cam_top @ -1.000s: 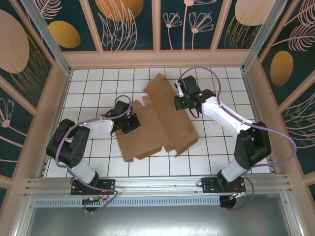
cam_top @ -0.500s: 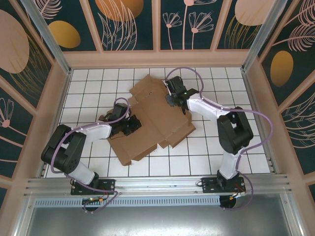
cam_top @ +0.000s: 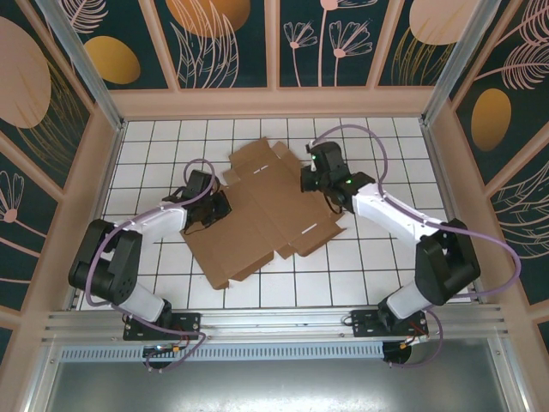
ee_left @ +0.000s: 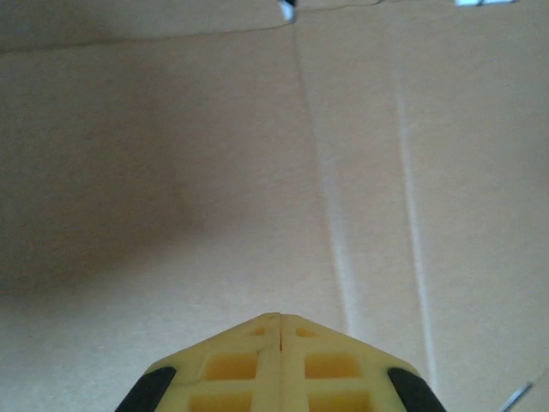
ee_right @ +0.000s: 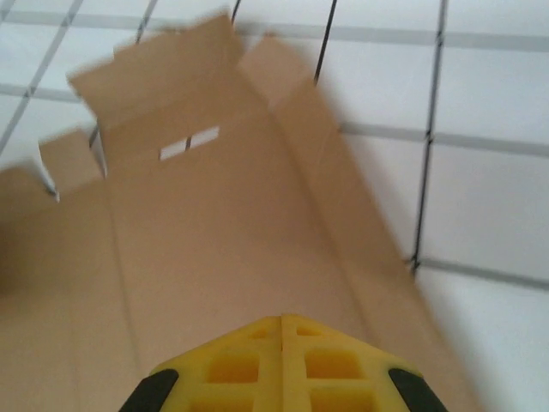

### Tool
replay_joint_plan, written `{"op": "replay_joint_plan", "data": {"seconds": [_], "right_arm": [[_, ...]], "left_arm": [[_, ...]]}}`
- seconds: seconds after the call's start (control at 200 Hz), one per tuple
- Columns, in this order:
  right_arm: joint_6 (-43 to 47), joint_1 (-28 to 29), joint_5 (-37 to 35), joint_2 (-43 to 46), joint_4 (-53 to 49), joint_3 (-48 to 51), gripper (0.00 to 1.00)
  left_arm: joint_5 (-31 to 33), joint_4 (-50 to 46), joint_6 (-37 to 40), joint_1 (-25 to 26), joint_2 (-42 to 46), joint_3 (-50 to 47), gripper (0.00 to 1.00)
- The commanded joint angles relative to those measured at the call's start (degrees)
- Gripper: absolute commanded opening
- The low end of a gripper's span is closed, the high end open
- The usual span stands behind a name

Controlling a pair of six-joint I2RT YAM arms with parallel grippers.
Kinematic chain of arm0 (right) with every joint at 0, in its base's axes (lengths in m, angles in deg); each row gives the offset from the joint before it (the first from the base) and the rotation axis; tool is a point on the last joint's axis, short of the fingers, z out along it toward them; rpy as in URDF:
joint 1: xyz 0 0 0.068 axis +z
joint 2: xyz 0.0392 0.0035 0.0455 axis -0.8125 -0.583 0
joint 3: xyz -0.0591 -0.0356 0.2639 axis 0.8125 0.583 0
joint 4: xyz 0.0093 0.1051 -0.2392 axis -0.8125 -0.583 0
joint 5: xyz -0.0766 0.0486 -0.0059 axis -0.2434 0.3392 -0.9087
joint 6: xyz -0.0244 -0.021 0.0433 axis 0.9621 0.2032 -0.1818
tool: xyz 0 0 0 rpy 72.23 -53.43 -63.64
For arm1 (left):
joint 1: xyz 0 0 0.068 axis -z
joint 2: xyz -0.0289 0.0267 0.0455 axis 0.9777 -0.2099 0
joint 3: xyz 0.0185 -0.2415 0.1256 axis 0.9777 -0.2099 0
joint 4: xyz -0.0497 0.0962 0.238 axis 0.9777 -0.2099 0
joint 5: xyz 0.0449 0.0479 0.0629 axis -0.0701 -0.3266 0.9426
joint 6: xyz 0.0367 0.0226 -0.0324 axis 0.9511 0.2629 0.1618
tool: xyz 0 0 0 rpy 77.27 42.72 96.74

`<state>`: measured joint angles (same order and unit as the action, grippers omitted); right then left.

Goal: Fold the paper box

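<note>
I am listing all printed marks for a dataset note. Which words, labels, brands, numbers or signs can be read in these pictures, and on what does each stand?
No text can be read in any view.
The paper box is plain brown cardboard without print.
The wall panels carry only leaf and flower drawings.
The tiles bear only dark grid lines.

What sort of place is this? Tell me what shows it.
Probably a robot test cell: white tiled table, leaf-printed panels around it, left arm and right arm bolted to a metal rail.
</note>
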<state>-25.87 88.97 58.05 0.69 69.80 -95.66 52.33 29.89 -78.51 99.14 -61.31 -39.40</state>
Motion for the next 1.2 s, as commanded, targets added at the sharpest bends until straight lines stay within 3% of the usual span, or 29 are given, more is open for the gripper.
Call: {"op": "replay_joint_plan", "data": {"seconds": [0.0, 0.21, 0.465, 0.661, 0.801, 0.881, 0.966, 1.071, 1.191], "right_arm": [[-6.92, 2.89, 1.46, -5.83, -4.99, 2.57, 0.00], [-7.50, 3.10, 1.37, -15.72, -5.76, 1.29, 0.00], [-3.38, -2.53, 0.45, -29.22, -10.08, -10.15, 0.00], [1.14, -2.95, 3.12, -36.43, -12.68, -20.32, 0.00], [2.14, -2.99, 4.99, -37.21, -13.00, -21.89, 0.00], [1.68, -2.99, 7.53, -34.65, -10.93, -18.34, 0.00], [1.72, -5.20, 9.39, -30.05, -6.99, -13.79, 0.00], [1.20, -7.54, 13.34, -23.53, -2.51, -11.77, 0.11], [-0.26, -10.97, 18.00, -19.51, -0.54, -15.32, 0.43]], "left_arm": [[2.45, -3.97, 2.35, -0.25, -3.13, 1.62, 0.00], [2.31, -3.42, 2.58, -0.34, -7.54, 2.20, 0.00], [-2.42, -0.82, 0.44, 0.08, -7.69, -1.35, 0.00], [-7.22, 0.66, 0.62, 4.37, -6.64, -3.46, 0.00], [-7.74, 0.25, 0.64, 6.52, -6.83, -1.94, 0.00], [-5.26, -0.75, 0.44, 6.52, -5.40, -1.17, 0.00], [-7.60, 1.56, -0.71, 6.46, -4.25, -1.09, 0.00], [-11.79, 4.45, -1.24, 6.50, -4.50, 1.37, 0.00], [-11.09, 3.90, -0.88, 6.49, -5.79, 5.11, 0.00]]}}
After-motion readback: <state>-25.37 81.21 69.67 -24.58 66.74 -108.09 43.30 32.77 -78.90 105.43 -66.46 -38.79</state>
